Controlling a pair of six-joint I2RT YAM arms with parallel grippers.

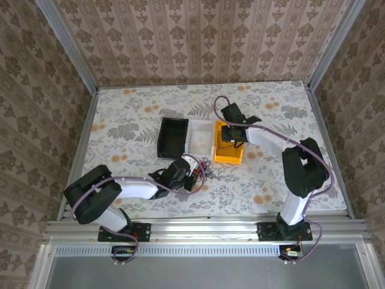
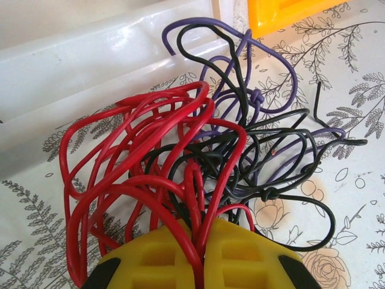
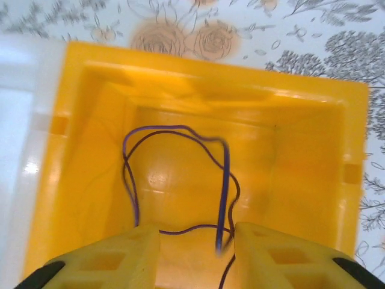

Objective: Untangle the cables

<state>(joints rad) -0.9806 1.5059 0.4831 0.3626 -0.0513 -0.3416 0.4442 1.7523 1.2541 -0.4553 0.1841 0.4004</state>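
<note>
Top view: the left arm lies low across the counter, elbow bent. The left end effector sits at the cables, a small tangle on the counter just in front of the white bin. The right arm reaches up and in, wrist bent down, with the right end effector over the yellow bin. A black bin stands on the white bin's other side.

Left wrist view: the left end effector is closed narrow on the cables, with red strands pinched between its yellow fingers. The bunch fans out ahead in knotted red, black and purple loops. It rests on the counter near the white bin, with a corner of the yellow bin beyond.

Right wrist view: the right end effector looks straight down into the yellow bin. Its jaws stand apart, gripping nothing. A purple wire loops inside the bin, one end blurred in the gap between the fingers. The darker line beside it may be its shadow or a second wire; I cannot tell which.

Judgement: this looks like the drop-off of one freed strand while the left arm anchors the tangle. Next, the right arm should lift clear of the bin, return to the bunch and pick a loose outer loop, probably purple or black. It should pull that loop gently away from the held red strands so the knots do not tighten.
</note>
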